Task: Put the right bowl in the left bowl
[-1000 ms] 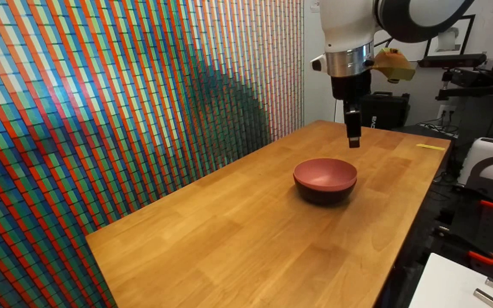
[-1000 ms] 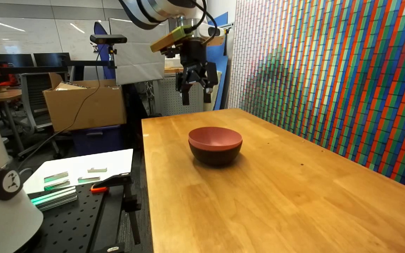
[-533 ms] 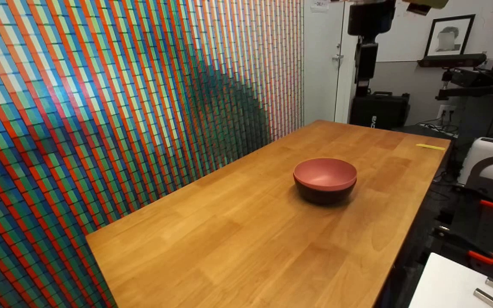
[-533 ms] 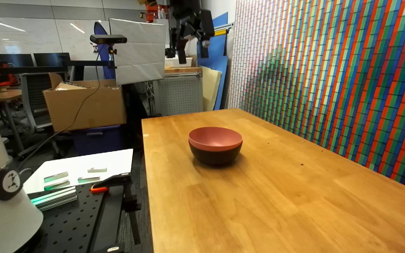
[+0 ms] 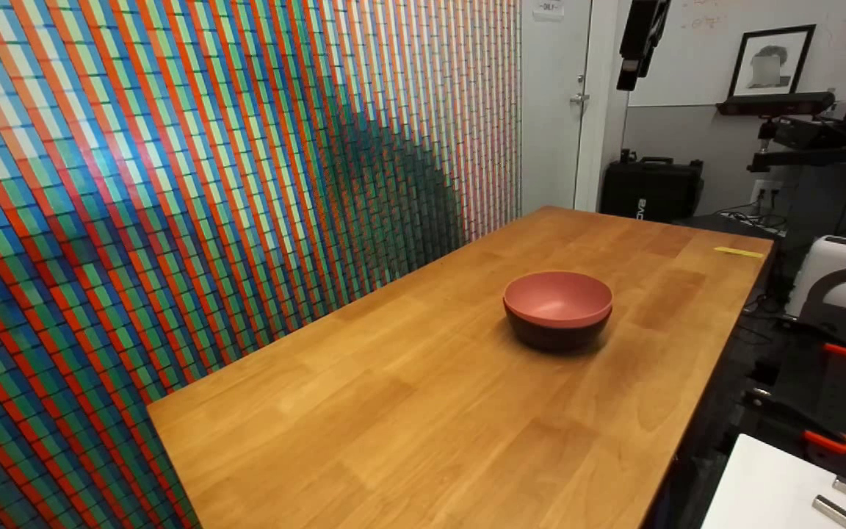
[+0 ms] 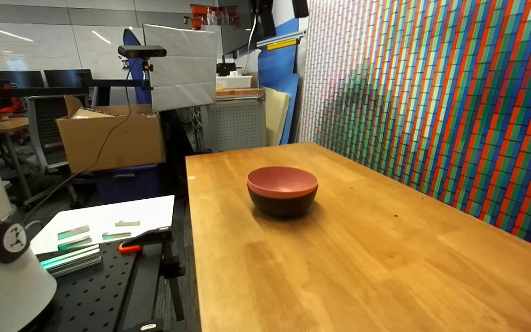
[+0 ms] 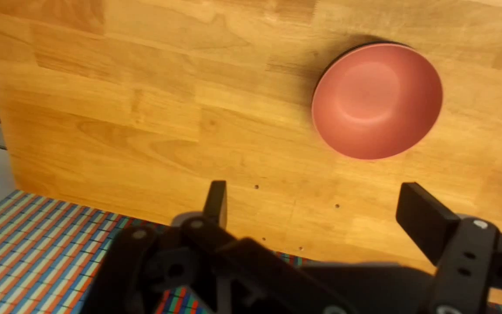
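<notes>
The gripper [image 7: 314,187] has gone up higher since a second ago, its fingers [image 7: 425,218] wide apart. The red bowl [image 7: 371,96] has not moved: it sits in the black bowl [image 6: 283,207] on the table [image 6: 362,263], well below the gripper. Both exterior views cut off much of the gripper. In the wrist view, only a thin edge of the black bowl peeks out.

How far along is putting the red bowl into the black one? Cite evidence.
Done: the red bowl sits in the black bowl in both exterior views. In hand: nothing; the gripper is open in the wrist view, clear of both bowls. Remaining: seemingly nothing, with the bowls nested.
</notes>
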You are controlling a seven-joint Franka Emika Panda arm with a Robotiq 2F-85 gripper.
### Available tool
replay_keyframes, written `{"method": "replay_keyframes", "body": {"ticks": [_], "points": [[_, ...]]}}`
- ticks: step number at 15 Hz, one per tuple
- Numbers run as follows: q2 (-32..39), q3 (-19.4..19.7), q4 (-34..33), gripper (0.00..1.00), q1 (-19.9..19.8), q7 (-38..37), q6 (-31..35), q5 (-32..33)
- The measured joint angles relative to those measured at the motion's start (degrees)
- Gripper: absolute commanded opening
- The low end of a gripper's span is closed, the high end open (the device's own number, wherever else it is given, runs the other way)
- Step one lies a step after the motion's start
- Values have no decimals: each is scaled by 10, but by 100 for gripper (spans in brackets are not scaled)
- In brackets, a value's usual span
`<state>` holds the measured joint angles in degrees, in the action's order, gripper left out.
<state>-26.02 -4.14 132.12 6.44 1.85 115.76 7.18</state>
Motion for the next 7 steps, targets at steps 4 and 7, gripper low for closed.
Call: {"method": "replay_keyframes", "body": {"ticks": [4, 7], "points": [[8, 19, -16, 100, -32, 0, -4, 0], [13, 21, -21, 100, -34, 0, -6, 0]]}}
